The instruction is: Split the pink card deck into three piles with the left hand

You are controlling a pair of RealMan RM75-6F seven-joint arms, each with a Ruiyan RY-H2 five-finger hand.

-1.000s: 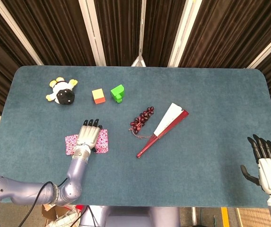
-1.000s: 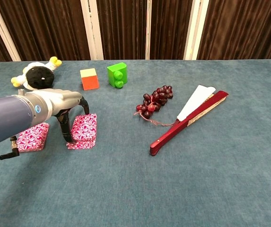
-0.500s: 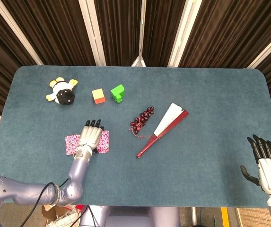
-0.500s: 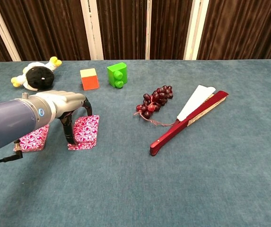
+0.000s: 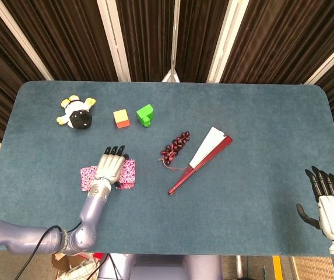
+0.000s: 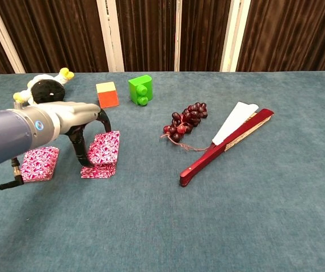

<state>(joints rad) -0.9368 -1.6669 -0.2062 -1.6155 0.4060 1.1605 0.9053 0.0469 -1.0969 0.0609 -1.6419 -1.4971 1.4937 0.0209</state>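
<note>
- Right of the left hand (image 6: 85,122) and its lifted pink cards (image 6: 104,148), bare cloth runs to the grapes (image 6: 184,122) and the fan (image 6: 227,144).
- Behind the hand: orange block (image 6: 106,94), green block (image 6: 140,89), plush toy (image 6: 44,90), with gaps between all 3.
- Just left lies 1 pink pile (image 6: 39,163).
- Front table (image 6: 168,232) strip is open.

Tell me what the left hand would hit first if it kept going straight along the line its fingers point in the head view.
Judging by the head view, the left hand points toward the table's far edge. The orange block lies closest to that line, with the green brick slightly right. Height is unclear, so it might pass above.
</note>
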